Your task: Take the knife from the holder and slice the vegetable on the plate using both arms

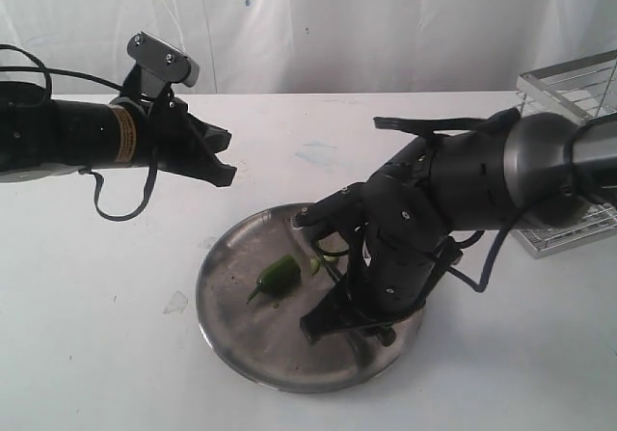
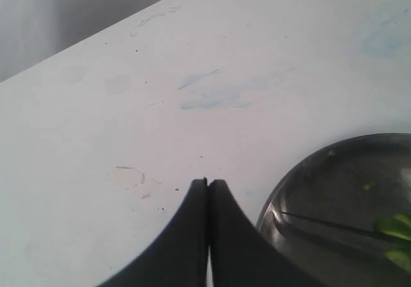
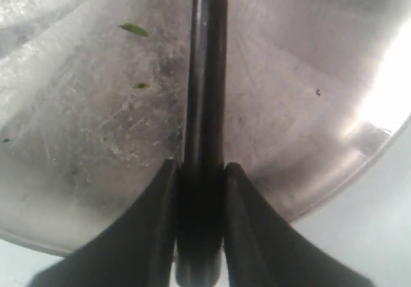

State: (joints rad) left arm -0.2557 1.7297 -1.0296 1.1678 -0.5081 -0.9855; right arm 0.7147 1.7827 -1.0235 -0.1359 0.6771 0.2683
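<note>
Your right end effector (image 3: 200, 171) clamps the knife (image 3: 207, 75); the left end effector (image 2: 208, 185) is closed, empty. The vegetable is already cut; put the knife down.

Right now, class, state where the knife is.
The knife is clamped in the right hand, over the plate, just right of the vegetable in the exterior view.
</note>
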